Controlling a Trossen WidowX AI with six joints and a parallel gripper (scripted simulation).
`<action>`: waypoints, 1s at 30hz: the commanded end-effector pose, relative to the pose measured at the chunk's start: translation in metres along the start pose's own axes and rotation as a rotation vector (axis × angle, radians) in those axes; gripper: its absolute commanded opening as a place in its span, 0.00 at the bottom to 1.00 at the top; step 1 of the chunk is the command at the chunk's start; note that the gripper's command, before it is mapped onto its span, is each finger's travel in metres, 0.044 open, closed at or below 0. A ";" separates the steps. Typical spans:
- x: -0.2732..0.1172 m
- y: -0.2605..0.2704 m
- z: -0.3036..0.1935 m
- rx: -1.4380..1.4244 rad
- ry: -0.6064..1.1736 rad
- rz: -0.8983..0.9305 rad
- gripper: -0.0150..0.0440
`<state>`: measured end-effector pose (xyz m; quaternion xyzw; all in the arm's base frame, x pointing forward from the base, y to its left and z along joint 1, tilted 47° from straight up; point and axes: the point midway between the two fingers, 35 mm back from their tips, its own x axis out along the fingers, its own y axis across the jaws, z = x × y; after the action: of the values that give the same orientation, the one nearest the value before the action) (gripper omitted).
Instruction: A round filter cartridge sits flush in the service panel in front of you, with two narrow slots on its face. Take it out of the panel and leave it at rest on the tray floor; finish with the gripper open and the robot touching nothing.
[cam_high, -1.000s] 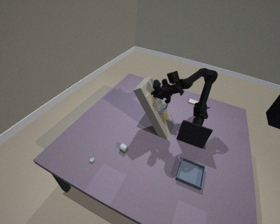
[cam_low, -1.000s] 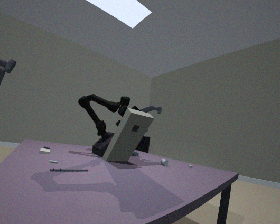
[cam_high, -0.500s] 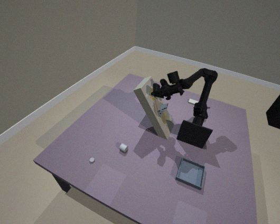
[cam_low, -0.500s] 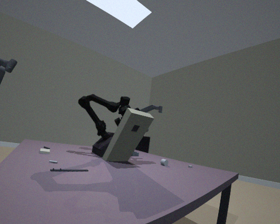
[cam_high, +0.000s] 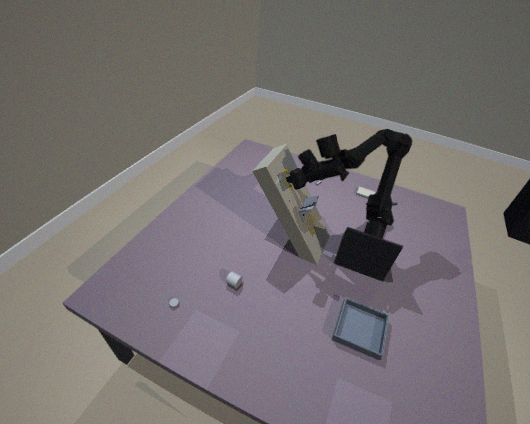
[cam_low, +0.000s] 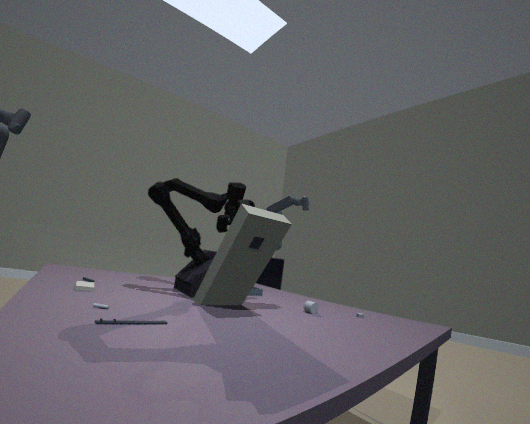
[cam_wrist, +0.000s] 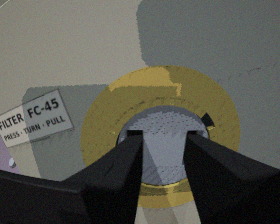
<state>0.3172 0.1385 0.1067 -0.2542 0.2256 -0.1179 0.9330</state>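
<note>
The filter cartridge (cam_wrist: 164, 157) is a round grey face inside a yellow ring (cam_wrist: 225, 135) on the tilted service panel (cam_high: 286, 217) (cam_low: 235, 265) (cam_wrist: 75, 45). My gripper (cam_wrist: 161, 138) (cam_high: 290, 180) is at the upper part of the panel, shut on the cartridge, one fingertip at each side of its face. The fingertips cover the slots. The cartridge sits within the ring; how deep is hard to tell. A dark notch (cam_wrist: 207, 120) shows at the ring's upper right in the wrist view. The blue-grey tray (cam_high: 357, 327) lies on the table, with nothing in it.
A grey flap (cam_high: 309, 203) sticks out of the panel below my gripper, above a second yellow ring (cam_high: 311, 224). A white cylinder (cam_high: 234, 280) (cam_low: 311, 307) and a small disc (cam_high: 174, 303) (cam_low: 360, 315) lie on the table. A pale block (cam_high: 365, 192) (cam_low: 85, 286) and dark rod (cam_low: 131, 322) lie there too.
</note>
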 end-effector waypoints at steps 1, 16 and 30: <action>0.007 -0.001 -0.002 -0.148 0.013 0.004 0.25; 0.007 -0.001 -0.001 -0.672 0.011 0.007 0.25; 0.008 -0.001 -0.001 -0.717 0.011 0.008 0.25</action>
<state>0.3174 0.1393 0.1061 -0.5813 0.2523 -0.0235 0.7732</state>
